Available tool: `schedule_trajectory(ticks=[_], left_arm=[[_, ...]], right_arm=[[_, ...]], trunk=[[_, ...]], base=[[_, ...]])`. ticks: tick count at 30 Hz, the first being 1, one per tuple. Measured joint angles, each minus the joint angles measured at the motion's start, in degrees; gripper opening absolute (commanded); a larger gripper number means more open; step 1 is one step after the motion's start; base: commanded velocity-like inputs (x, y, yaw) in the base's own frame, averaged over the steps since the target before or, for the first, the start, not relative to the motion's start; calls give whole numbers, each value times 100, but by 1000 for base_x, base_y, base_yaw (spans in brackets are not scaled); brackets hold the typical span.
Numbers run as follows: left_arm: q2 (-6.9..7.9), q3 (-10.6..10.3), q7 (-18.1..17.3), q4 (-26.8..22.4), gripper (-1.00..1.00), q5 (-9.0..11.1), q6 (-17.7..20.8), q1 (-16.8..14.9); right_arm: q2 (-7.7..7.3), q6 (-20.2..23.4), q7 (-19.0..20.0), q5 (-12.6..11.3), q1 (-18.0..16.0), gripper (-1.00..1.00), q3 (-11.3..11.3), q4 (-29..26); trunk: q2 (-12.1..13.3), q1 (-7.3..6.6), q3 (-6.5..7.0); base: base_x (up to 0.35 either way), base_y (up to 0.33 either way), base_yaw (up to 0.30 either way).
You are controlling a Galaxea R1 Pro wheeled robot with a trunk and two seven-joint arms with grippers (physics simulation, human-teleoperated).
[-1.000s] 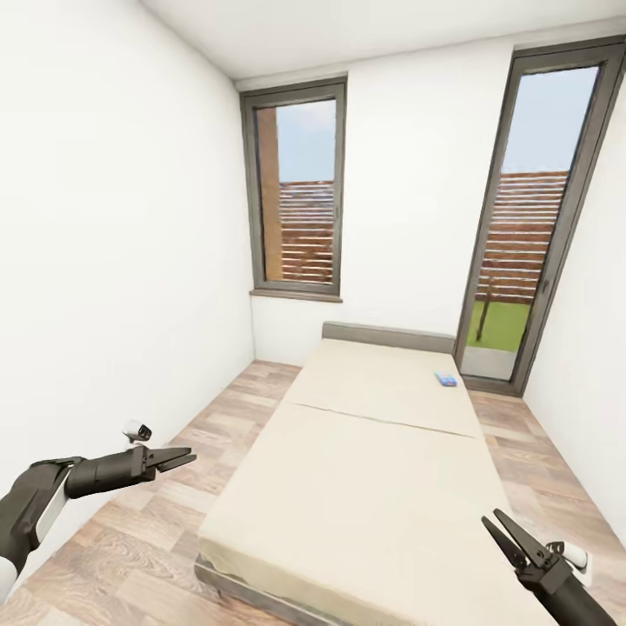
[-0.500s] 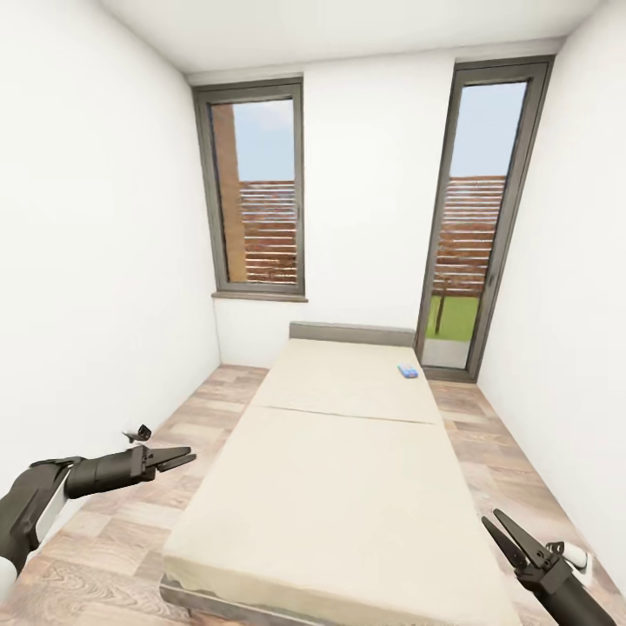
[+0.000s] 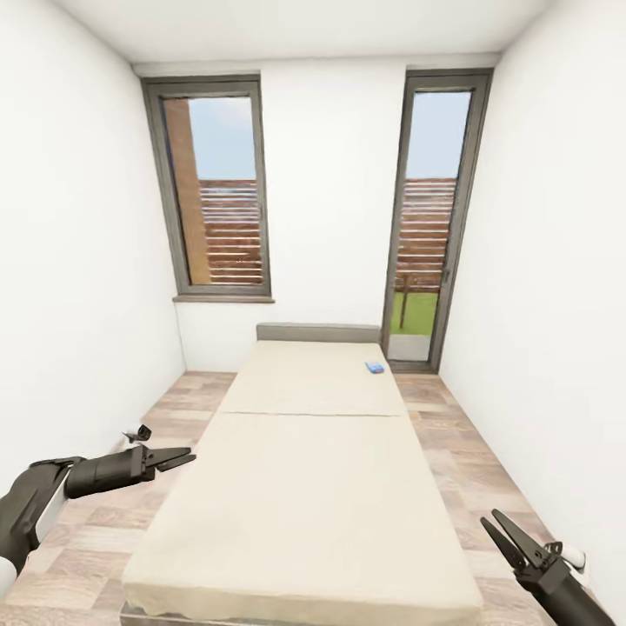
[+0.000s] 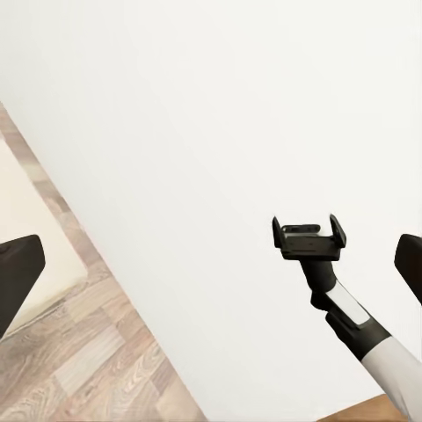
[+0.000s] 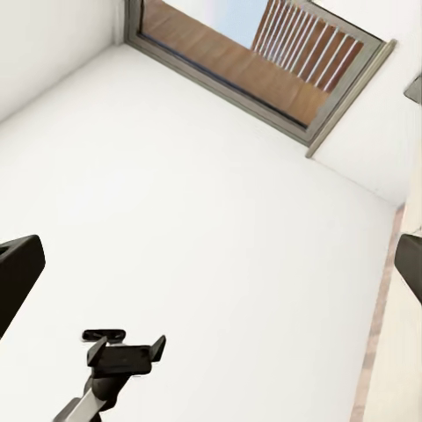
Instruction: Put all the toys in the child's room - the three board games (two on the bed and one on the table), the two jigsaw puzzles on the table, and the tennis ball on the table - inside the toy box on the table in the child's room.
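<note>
Evidently the whole head view has swung over the last second: the large low bed with the plain cream mattress in two sections, which sat to the right of the frame, is now centred, and both tall windows show squarely on the far white wall. This is the camera turning, not the furniture moving. Both arms hold the same places in the frame as before. In my judgement the robot is lining itself up with the foot of the bed, an approach step; no toy has yet been reached.

One task item shows: a small flat blue board game box lying on the far mattress section, near the grey headboard and close to the bed's edge on the glazed-door side. It is too small to read its markings. It lies flat, and its long axis appears to run slightly askew to the bed's length; I cannot state this firmly. A second game on the bed cannot be made out.

The left gripper hovers over the wood-plank floor beside the bed's near left corner, fingers parted and holding nothing. The right gripper hovers just off the bed's near right corner, fingers likewise spread in a V and empty.
</note>
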Motion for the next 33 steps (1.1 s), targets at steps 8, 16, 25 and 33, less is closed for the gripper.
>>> schedule_trajectory(ticks=[8,16,25,33], left_arm=[[1,-11,1,0,100,1,-10,1],[0,-12,1,7,100,17,-53,1],[-5,-17,1,9,100,19,-58,1],[-6,-17,1,7,100,21,-68,3]], right_arm=[[30,-42,-1,38,0,100,16,-9],[47,-56,-93,39,0,100,33,-18],[71,-27,-163,38,0,100,36,-79],[74,-14,-182,47,-1,100,42,-99]], trunk=[[0,0,0],[1,0,0],[0,0,0],[1,0,0]], base=[[187,-169,-37],[132,-154,-2],[142,-213,0],[114,-218,157]])
